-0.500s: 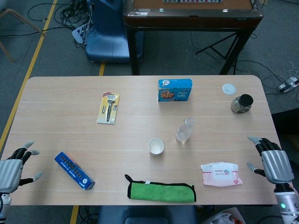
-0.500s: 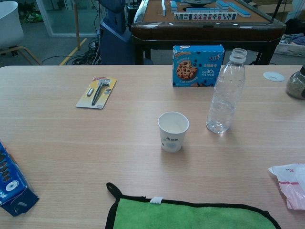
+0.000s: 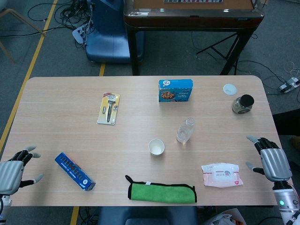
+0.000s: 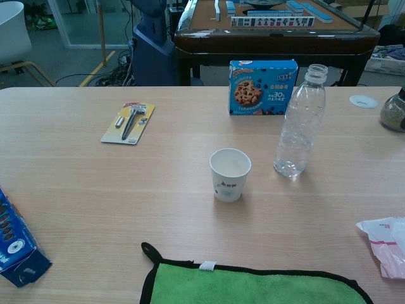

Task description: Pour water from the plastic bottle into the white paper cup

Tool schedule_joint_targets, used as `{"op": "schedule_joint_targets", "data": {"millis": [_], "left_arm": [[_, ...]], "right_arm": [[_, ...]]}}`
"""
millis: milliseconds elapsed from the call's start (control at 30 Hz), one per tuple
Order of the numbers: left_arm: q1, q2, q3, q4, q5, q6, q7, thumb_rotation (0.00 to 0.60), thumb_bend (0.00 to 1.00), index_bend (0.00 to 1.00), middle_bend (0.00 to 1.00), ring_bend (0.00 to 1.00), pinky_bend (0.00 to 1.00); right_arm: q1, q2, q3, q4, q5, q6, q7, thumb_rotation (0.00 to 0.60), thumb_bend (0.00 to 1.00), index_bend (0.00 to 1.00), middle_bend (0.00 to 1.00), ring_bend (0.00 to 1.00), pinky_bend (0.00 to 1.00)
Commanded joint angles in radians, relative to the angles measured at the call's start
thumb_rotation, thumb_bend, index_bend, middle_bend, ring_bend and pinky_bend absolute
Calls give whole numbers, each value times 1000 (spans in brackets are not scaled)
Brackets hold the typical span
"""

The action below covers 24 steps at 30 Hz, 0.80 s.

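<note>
A clear plastic bottle [image 3: 185,131] [image 4: 300,122] stands upright and uncapped near the table's middle, with a little water at its bottom. Just left of it and slightly nearer sits the white paper cup [image 3: 156,147] [image 4: 230,173], upright. My right hand [image 3: 271,160] hovers at the table's right edge, fingers spread, holding nothing, well right of the bottle. At the left edge my left hand [image 3: 14,168] is also spread and empty. Neither hand shows in the chest view.
A blue cookie box [image 3: 175,90] stands behind the bottle. A razor card [image 3: 108,108], a blue packet [image 3: 74,171], a green cloth [image 3: 161,192], a wipes pack [image 3: 222,174], a jar [image 3: 243,104] and a white lid [image 3: 230,89] lie around the table [image 3: 61,126].
My right hand has shifted slightly inward at the table edge. The left hand has barely moved. Bottle and cup are unmoved.
</note>
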Motion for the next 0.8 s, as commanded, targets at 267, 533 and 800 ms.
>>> {"op": "schedule_joint_targets", "data": {"millis": [267, 533, 800], "left_arm": [[3, 9, 3, -3, 4, 1, -15, 600, 106, 375, 231, 280, 546], [11, 19, 5, -18, 9, 16, -16, 600, 106, 379, 262, 287, 546], [14, 30, 9, -28, 14, 17, -21, 600, 106, 392, 287, 298, 546]], "right_arm": [[98, -84, 51, 104, 18, -102, 149, 600, 25, 225, 287, 239, 350], [190, -183, 85, 191, 20, -177, 236, 600, 24, 225, 272, 225, 350], [275, -292, 106, 270, 14, -232, 336, 600, 24, 225, 262, 213, 351]]}}
